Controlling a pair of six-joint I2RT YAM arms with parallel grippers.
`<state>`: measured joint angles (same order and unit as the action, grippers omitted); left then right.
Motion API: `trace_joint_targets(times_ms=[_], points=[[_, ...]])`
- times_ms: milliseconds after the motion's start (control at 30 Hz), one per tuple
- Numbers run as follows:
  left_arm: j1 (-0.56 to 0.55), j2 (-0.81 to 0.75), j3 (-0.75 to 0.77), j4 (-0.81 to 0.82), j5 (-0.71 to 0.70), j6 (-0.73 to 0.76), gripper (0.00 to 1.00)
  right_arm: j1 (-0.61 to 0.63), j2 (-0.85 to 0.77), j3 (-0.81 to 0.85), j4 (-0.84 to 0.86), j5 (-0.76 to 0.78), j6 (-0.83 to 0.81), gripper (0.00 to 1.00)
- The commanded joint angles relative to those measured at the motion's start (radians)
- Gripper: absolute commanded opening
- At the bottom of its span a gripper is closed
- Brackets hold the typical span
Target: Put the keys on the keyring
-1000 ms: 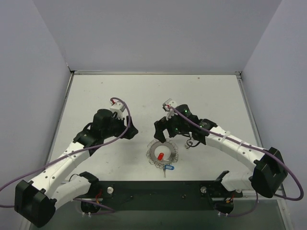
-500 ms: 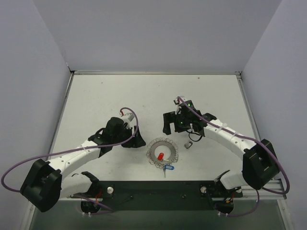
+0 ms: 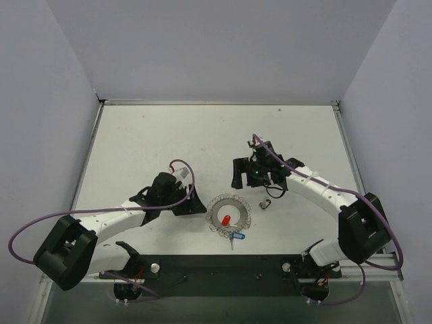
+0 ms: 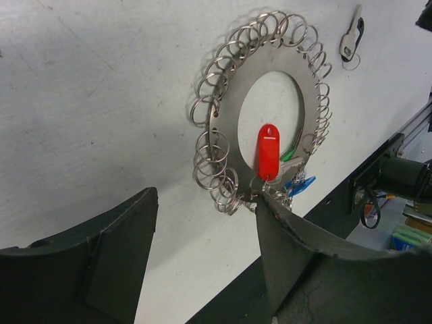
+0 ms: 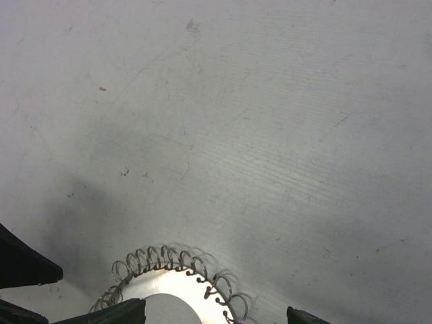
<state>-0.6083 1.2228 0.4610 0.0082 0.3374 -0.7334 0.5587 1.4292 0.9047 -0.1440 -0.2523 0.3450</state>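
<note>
The keyring (image 3: 228, 214) is a flat silvery disc edged with many small wire loops, lying flat at the table's near middle. A red key (image 3: 225, 219) lies in its hole and a blue key (image 3: 236, 236) sticks out at its near edge. The left wrist view shows the keyring (image 4: 229, 108), the red key (image 4: 268, 151), a green key (image 4: 291, 154) and the blue key (image 4: 301, 185). A light grey and black piece (image 3: 264, 202) lies apart, right of the ring. My left gripper (image 3: 192, 202) is open and empty, just left of the ring. My right gripper (image 3: 247, 178) is open and empty, just beyond it.
The black base rail (image 3: 229, 263) runs along the near edge, close in front of the blue key. Grey walls enclose the white table (image 3: 169, 135) on three sides. The right arm's cable (image 3: 273, 192) loops near the grey piece.
My left gripper has moved nearer and rightward, closer to the ring. My right gripper has moved lower and a little rightward. The ring and keys have not moved.
</note>
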Motion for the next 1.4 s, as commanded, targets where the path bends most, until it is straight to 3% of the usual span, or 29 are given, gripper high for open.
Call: trace_joint_targets(times_ms=[0,133,400,667,767,933,1100,1200,1367], points=[[-0.007,0.001,-0.022,0.075,0.031,-0.04,0.68,0.001,0.004,0.02,-0.04,-0.034,0.025,0.81],[-0.008,-0.005,-0.044,0.088,0.034,-0.061,0.66,0.006,0.007,0.019,-0.042,-0.053,0.035,0.73],[-0.013,-0.029,-0.059,0.108,0.041,-0.063,0.61,0.043,-0.036,-0.025,-0.095,-0.09,-0.023,0.69],[-0.074,-0.134,0.044,0.081,0.029,0.143,0.61,0.038,-0.188,-0.157,-0.074,-0.114,0.043,0.69],[-0.105,-0.095,0.074,0.148,0.063,0.175,0.61,0.023,-0.245,-0.197,-0.071,-0.11,0.101,0.69],[-0.166,0.116,0.149,0.332,0.178,0.155,0.61,0.006,-0.332,-0.273,-0.058,-0.127,0.201,0.67],[-0.209,0.364,0.238,0.487,0.362,0.121,0.47,-0.034,-0.456,-0.377,-0.063,-0.162,0.29,0.61],[-0.232,0.411,0.238,0.579,0.388,0.091,0.45,-0.052,-0.538,-0.441,-0.063,-0.173,0.345,0.54],[-0.251,0.438,0.261,0.566,0.381,0.112,0.45,-0.062,-0.621,-0.515,-0.054,-0.194,0.4,0.35]])
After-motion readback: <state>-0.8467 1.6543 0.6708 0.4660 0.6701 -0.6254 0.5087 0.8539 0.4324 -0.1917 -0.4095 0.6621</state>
